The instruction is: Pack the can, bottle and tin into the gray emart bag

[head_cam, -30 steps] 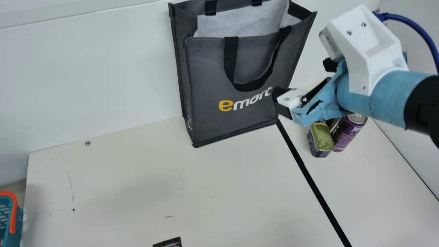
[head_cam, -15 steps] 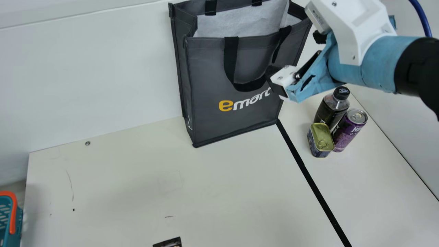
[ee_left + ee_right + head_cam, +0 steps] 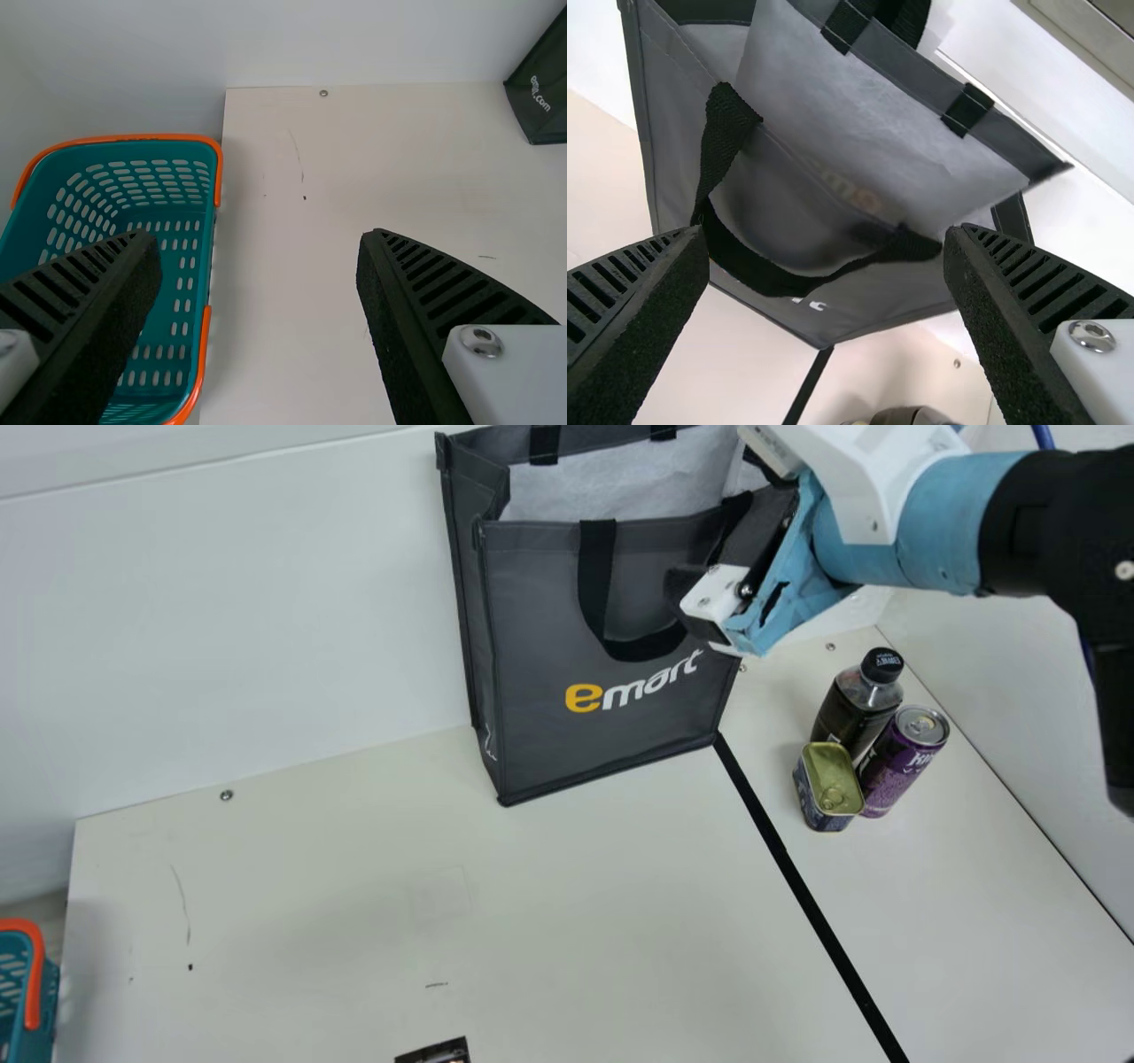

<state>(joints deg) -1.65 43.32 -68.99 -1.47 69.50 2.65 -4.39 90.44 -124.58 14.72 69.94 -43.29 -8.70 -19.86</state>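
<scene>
My right gripper [image 3: 716,551] is in front of the upper right part of the gray emart bag [image 3: 540,620], near its handle. In the right wrist view, the right gripper [image 3: 824,239] stands open with nothing held, the front handle loop and open mouth of the bag [image 3: 780,186] beyond its fingers. Right of the bag, the black-capped bottle [image 3: 855,707], purple can [image 3: 902,760] and gold-lidded tin [image 3: 831,784] stand close together on the table. My left gripper [image 3: 259,243] is open and empty, between the teal basket and the table.
A teal basket [image 3: 214,257] with an orange rim stands beside the table's left edge. Black tape [image 3: 806,890] runs along the table [image 3: 354,903] from the bag's lower right corner. A small dark item [image 3: 436,1052] lies at the near edge. White walls rise behind and at right.
The right arm has moved up and leftward across the bag's right side, its gripper now nearer the bag's top. That uncovers the bottle and can. Bag and items have kept their places.
</scene>
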